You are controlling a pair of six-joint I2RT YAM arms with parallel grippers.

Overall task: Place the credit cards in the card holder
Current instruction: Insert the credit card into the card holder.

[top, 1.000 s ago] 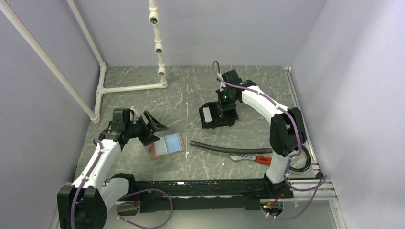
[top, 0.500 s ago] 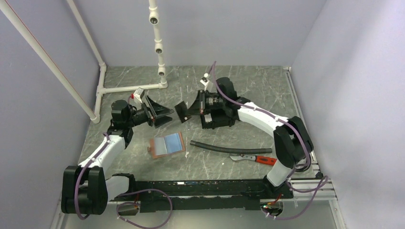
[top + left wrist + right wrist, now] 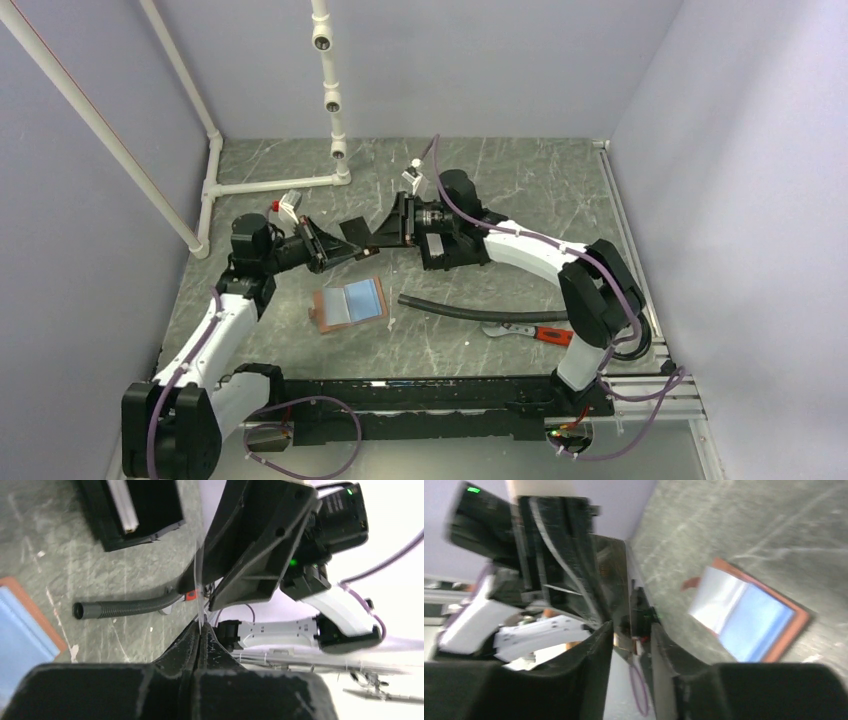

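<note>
Above the table my two grippers meet tip to tip. The left gripper [image 3: 348, 247] [image 3: 201, 626] is shut on a thin dark credit card [image 3: 353, 230], which the left wrist view shows edge-on [image 3: 200, 592]. My right gripper [image 3: 373, 238] [image 3: 631, 630] faces it with its jaws apart; the card [image 3: 611, 575] lies in the gap, free of both pads. Below them the tan card holder [image 3: 322, 312] [image 3: 798, 622] lies open on the table, a light blue card [image 3: 362, 298] [image 3: 754, 625] on its face.
A black box with a white patch [image 3: 460, 250] [image 3: 135, 510] sits behind the right gripper. A black corrugated hose [image 3: 470, 312] [image 3: 125, 609] and a red-handled tool [image 3: 535, 332] lie to the right of the holder. White pipe frame [image 3: 270, 185] at the back left.
The right arm left the black box and swung left while the left arm rose toward it. The left gripper has closed on the card and the right gripper's jaws have parted.
</note>
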